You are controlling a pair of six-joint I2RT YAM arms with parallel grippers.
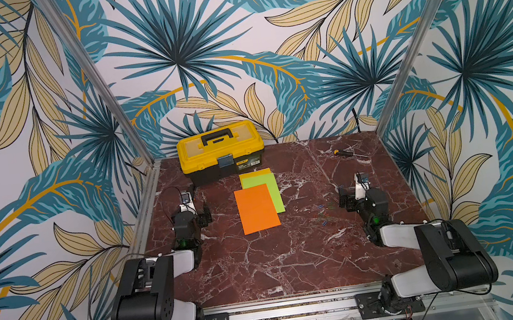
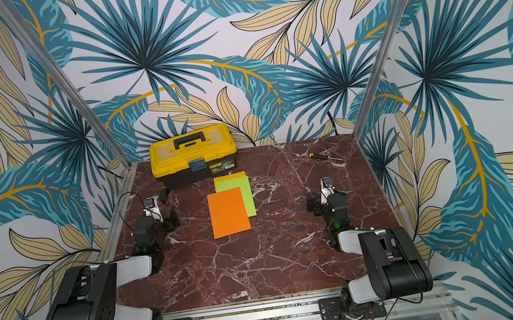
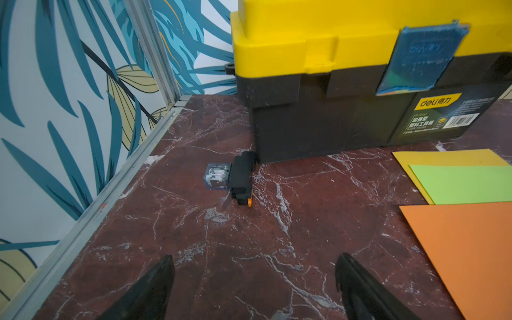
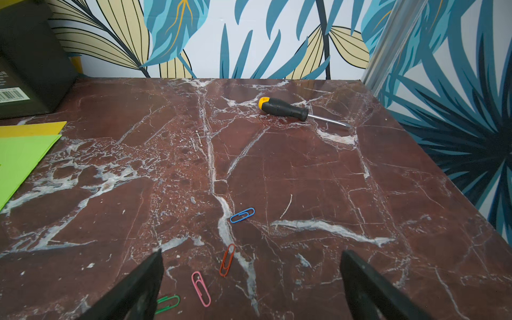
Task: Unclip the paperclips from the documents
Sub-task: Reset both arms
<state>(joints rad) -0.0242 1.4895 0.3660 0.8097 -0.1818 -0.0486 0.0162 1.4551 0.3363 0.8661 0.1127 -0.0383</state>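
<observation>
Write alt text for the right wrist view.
Open right gripper over the table, four loose clips just ahead: blue clip, red clip, pink clip, green clip. A screwdriver lies farther off by the wall; corners of the green sheet, yellow sheet and toolbox show at an edge.

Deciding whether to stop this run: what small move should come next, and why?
Probably just park both arms. The left gripper and right gripper stand open and empty, the paperclips lie loose on the table, apart from the sheets, and no clip shows on the orange sheet, lime sheet or yellow sheet, though overlaps hide some edges.
</observation>
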